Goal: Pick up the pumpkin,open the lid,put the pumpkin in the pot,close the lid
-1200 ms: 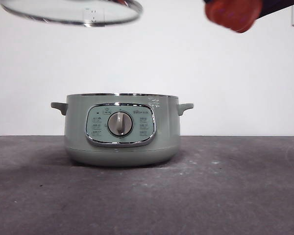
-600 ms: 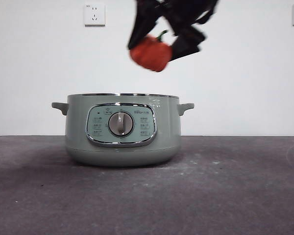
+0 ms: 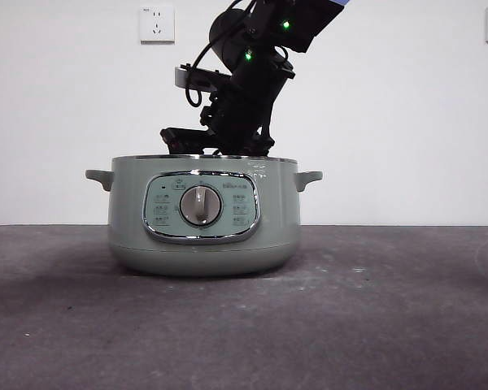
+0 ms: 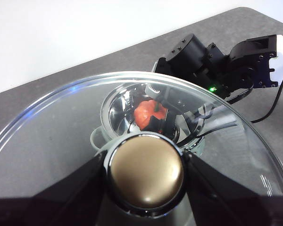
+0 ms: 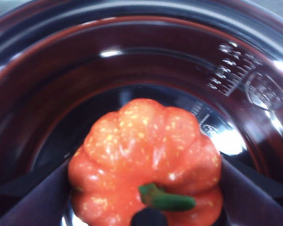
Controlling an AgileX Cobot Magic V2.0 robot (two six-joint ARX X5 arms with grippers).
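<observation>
Holding the lid (image 4: 132,155) off by its knob at the left wrist view's lower middle, the left gripper (image 4: 145,175) is waiting while, centre-frame, the right gripper (image 5: 146,197) is pinching the pumpkin (image 5: 146,155) inside the pot (image 3: 202,215), release and re-lidding remaining.

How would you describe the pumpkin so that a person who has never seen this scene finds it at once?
Look for the large sage-green pot on the grey table; the right tool reaches down into its shiny inner bowl. Between that tool's two black jaws sits the pumpkin, small, ribbed, glossy orange, with a curved green stem. It is the only orange thing here.
</observation>
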